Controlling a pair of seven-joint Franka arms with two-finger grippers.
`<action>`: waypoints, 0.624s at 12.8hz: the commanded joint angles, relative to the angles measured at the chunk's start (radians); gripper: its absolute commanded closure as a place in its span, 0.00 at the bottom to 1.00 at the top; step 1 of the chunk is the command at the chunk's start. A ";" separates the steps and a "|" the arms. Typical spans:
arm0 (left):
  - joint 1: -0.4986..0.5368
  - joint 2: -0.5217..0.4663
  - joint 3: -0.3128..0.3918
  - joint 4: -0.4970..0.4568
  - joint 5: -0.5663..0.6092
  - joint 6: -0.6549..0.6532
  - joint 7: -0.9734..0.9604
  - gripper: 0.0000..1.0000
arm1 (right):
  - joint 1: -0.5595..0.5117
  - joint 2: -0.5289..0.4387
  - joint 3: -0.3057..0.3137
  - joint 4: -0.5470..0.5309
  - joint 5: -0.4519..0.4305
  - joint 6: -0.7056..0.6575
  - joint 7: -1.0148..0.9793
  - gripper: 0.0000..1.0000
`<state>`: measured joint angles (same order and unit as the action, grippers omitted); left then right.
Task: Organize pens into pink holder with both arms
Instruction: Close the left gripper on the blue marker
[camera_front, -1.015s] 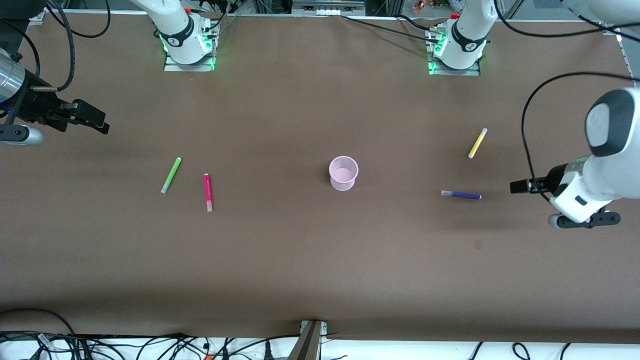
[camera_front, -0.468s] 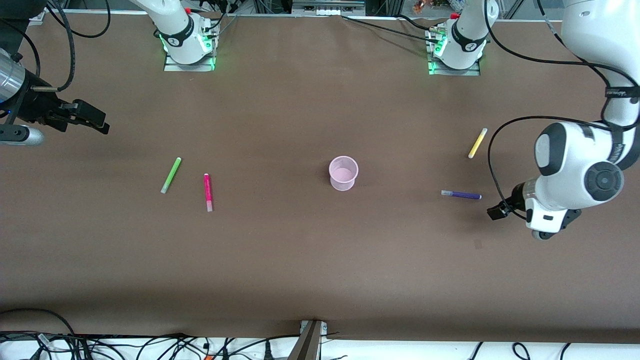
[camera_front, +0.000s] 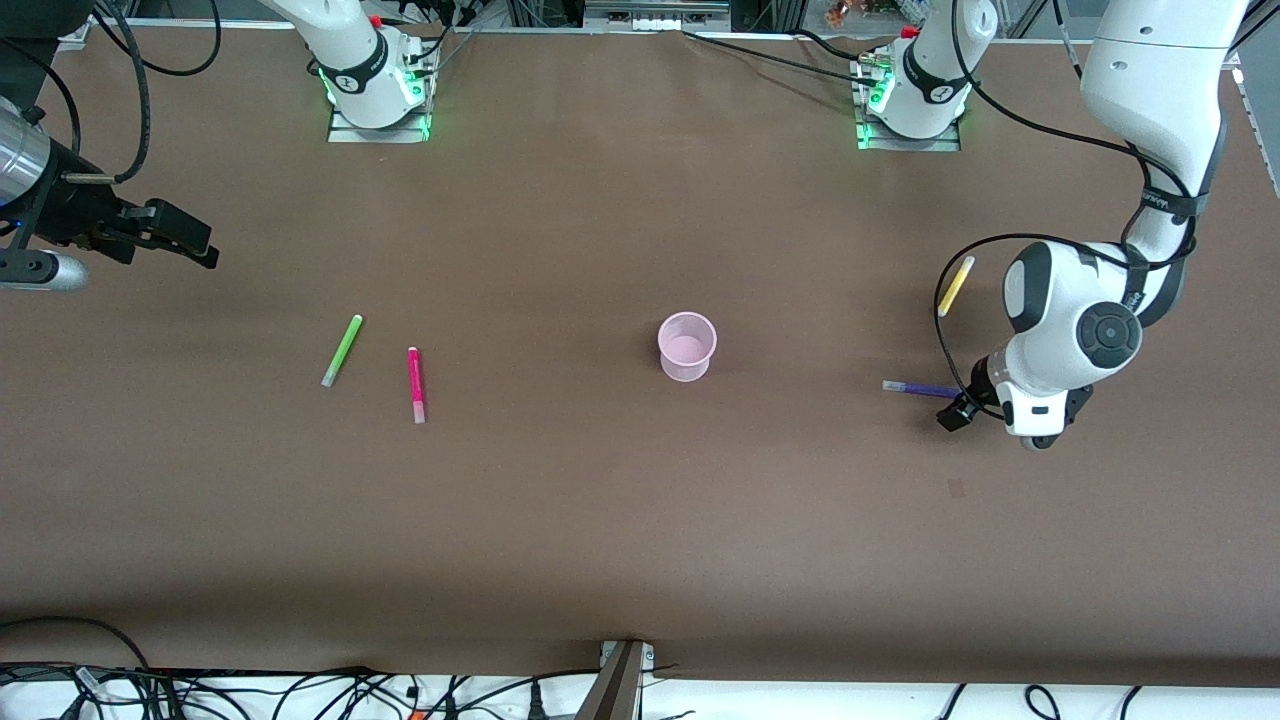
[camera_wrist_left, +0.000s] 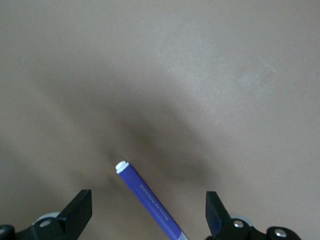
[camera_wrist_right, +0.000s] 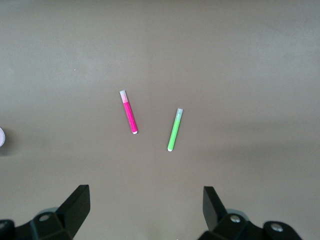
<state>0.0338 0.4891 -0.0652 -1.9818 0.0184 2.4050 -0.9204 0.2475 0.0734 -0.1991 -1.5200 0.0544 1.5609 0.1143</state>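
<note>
Left gripper (camera_front: 955, 415) has come down over the last second from higher up and now hangs wide open over the purple pen (camera_front: 920, 389), which lies between its fingers in the left wrist view (nothing gripped yet), so pickup looks imminent. Right gripper (camera_front: 185, 240) waits, open, at about 10 o'clock from the green pen (camera_front: 342, 350). Pink holder (camera_front: 687, 346), translucent and upright, stands empty mid-counter (camera_front: 600, 520).

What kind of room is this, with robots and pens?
Probably a robot lab. Two white robot arms are bolted to a brown-covered table, black cables tangle along its edge, and pens lie around a pink holder for practice.
</note>
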 joint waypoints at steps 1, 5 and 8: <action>-0.008 -0.023 -0.005 -0.067 0.006 0.069 -0.078 0.00 | -0.007 0.003 0.001 0.012 0.018 -0.001 -0.004 0.00; -0.019 0.012 -0.005 -0.101 0.008 0.152 -0.080 0.15 | -0.008 0.003 0.001 0.012 0.018 -0.001 -0.004 0.00; -0.019 0.014 -0.004 -0.101 0.008 0.152 -0.080 0.43 | -0.007 0.003 0.001 0.012 0.018 0.001 -0.004 0.00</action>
<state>0.0191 0.5087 -0.0710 -2.0752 0.0184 2.5442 -0.9826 0.2475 0.0734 -0.1991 -1.5201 0.0545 1.5611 0.1143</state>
